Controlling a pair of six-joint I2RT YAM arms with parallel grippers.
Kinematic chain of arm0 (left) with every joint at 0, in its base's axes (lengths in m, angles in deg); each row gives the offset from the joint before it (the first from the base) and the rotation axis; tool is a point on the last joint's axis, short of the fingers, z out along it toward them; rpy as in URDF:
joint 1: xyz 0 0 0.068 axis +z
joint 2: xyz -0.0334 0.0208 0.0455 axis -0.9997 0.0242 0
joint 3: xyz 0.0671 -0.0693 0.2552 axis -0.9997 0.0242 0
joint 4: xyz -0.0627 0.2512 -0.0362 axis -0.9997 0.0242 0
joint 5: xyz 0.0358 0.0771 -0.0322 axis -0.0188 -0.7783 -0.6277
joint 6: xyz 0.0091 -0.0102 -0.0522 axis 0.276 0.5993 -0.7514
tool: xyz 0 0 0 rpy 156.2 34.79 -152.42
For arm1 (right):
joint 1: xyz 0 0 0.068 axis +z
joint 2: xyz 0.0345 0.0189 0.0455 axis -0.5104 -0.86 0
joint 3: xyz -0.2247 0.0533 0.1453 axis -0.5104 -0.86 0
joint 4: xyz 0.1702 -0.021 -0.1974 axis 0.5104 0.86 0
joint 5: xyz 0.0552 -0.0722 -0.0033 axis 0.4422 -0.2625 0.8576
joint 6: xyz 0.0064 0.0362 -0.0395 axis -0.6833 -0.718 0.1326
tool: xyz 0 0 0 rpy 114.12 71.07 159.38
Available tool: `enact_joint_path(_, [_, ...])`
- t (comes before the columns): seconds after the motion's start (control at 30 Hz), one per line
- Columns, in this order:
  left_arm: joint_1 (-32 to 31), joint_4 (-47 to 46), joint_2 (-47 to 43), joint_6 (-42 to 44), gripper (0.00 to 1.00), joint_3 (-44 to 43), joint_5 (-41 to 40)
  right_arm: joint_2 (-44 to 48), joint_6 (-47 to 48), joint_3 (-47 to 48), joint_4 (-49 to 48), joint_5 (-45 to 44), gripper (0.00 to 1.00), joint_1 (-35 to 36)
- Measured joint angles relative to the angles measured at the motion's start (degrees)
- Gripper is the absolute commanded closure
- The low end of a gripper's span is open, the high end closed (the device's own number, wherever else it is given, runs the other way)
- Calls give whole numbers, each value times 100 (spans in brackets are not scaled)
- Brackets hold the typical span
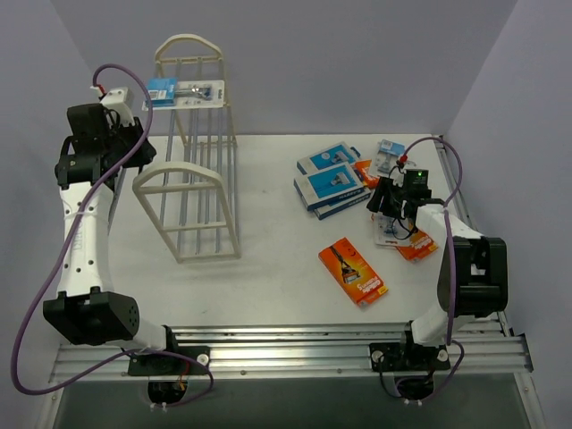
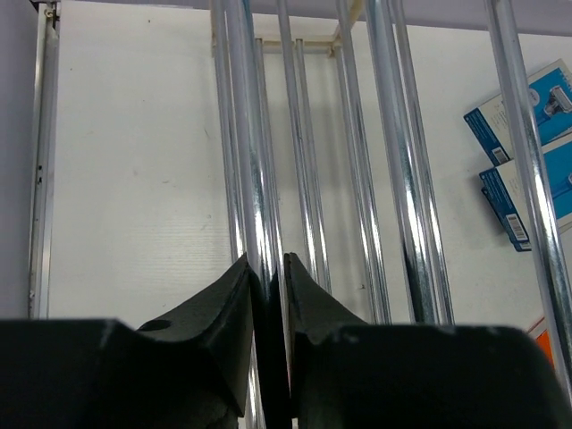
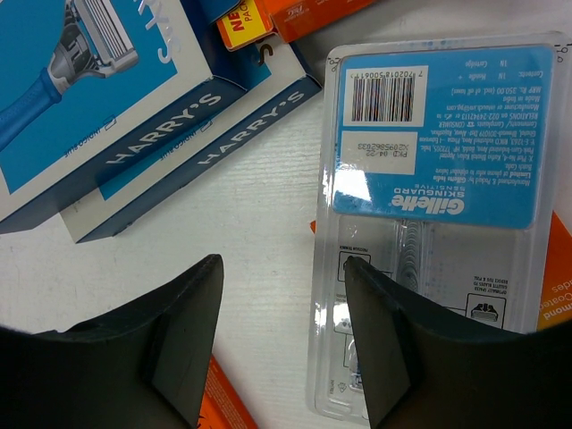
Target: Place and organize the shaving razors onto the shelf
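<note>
Currently the left gripper [image 2: 265, 259] has its fingers nearly together, with only a narrow dark slit between the tips. One silvery rod [image 2: 255, 134] of the shelf [image 1: 179, 168] runs in line with that slit. Whether the tips pinch the rod or merely stand in front of it cannot be told. No pack is in this gripper.

The right gripper [image 3: 281, 264] stands open and holds nothing. One finger [image 3: 179, 340] is over the bare table [image 3: 250, 223]. The other overlaps the near edge of the Gillette blister pack [image 3: 438, 179], which lies barcode side up.

Only the top view shows the following:
- The shelf stands at 10 o'clock on the table, with the left arm beside it at 9 o'clock.
- One carded razor [image 1: 183, 92] lies across the top rods at the shelf's 12 o'clock end.
- The other packs lie on the table at 2 to 3 o'clock. The blue-and-white boxes [image 1: 331, 183] are stacked together, and an orange box [image 1: 355, 272] lies apart at their 5 o'clock.

Only the right wrist view shows the print (HARRY'S on the box edges). The left wrist view shows those boxes through the rods, at its 3 o'clock edge.
</note>
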State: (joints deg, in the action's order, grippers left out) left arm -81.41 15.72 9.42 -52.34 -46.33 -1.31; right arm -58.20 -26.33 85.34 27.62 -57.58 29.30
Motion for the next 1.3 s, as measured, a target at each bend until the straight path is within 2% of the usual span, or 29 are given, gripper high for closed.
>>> enact_joint_path(0.2, [-31, 4, 114, 264, 96, -116, -48, 0, 0, 0, 0, 0, 48, 0])
enact_joint_path(0.37, [-83, 7, 164, 448, 97, -162, 39, 0, 2, 0, 0, 2, 48, 0])
enact_joint_path(0.5, [-101, 7, 162, 514, 52, -162, 13, 0, 2, 0, 0, 2, 48, 0])
enact_joint_path(0.63, [-136, 7, 160, 511, 36, -160, -37, 0, 2, 0, 0, 2, 48, 0])
enact_joint_path(0.7, [-149, 7, 151, 498, 32, -160, -94, 0, 2, 0, 0, 2, 48, 0])
enact_joint_path(1.3, [-149, 31, -413, 195, 10, -129, -719, 24, 20, 7, 15, -4, 46, -2])
